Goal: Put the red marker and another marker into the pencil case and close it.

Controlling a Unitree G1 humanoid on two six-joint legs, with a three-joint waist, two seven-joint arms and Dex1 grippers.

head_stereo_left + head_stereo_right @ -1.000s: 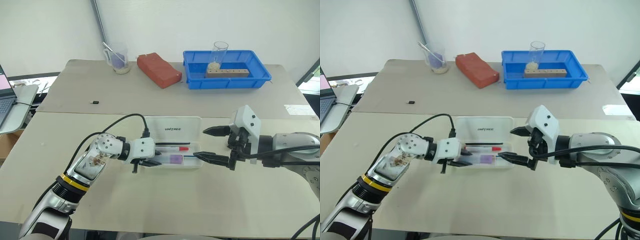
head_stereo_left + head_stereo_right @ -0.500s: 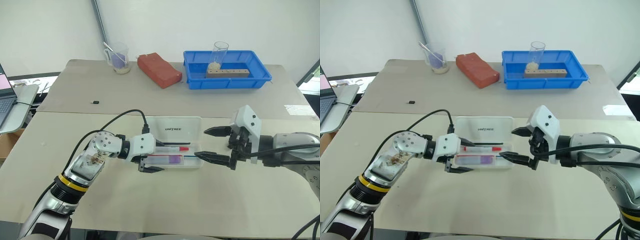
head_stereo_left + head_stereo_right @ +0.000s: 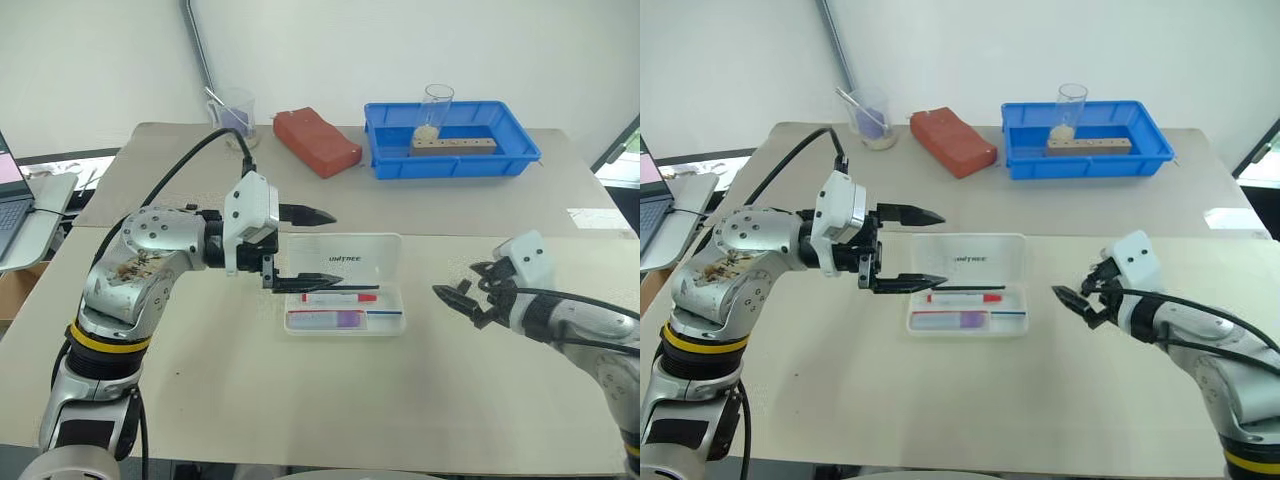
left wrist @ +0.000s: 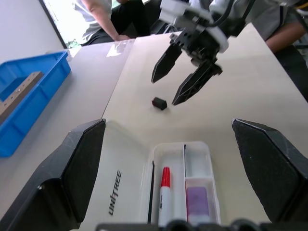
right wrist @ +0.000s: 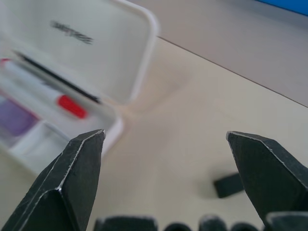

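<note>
Tabletop (image 3: 300,390) lies bare around the pencil case (image 3: 345,290) except for a small black object.

Red-capped marker (image 3: 338,297), lavender marker (image 3: 348,318)

1. The left gripper (image 3: 318,248) is held above the left end of the pencil case (image 3: 345,284), pointing right, its fingers spread wide and empty.
2. The right gripper (image 3: 467,290) is held to the right of the pencil case, low over the tabletop (image 3: 300,400), fingers spread and empty.
</note>
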